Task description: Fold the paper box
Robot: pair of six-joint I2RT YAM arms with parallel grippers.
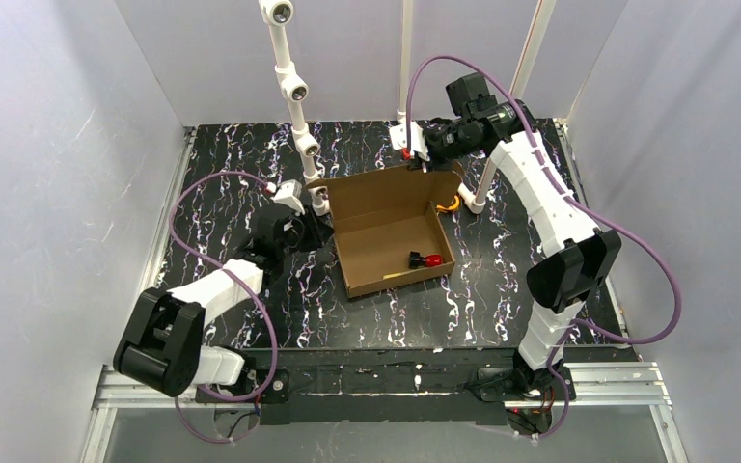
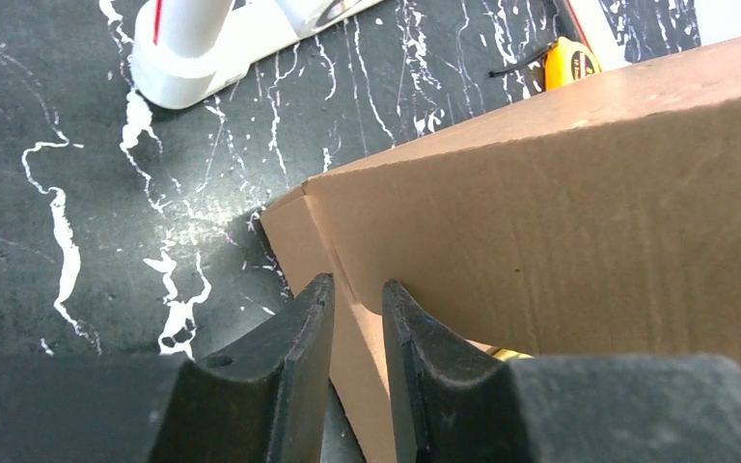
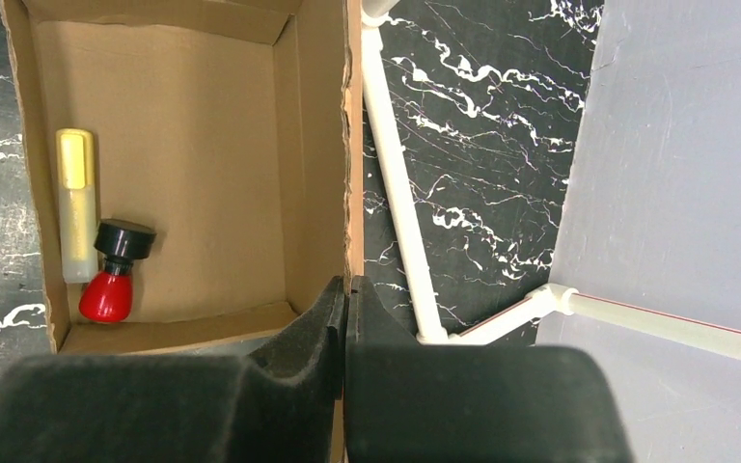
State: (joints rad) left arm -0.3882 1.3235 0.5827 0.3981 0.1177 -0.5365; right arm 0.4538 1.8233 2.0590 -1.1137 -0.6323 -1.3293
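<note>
- Left gripper (image 2: 357, 289) is by the box (image 2: 560, 212) at a corner wall, its fingers slightly apart.
- Right gripper (image 3: 347, 286) is pressed together on a wall's edge straight ahead.
- The box is probably light, stiff and creased; grip edges near folds.

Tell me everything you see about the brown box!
The paper box is plain brown corrugated cardboard, shallow, rectangular, open on top, its back flap standing upright. It sits on the black marbled table. Inside lie a yellow marker and a red bottle with a black cap. The right fingers pinch the flap's top edge; the left fingers are slightly apart near a corner.
</note>
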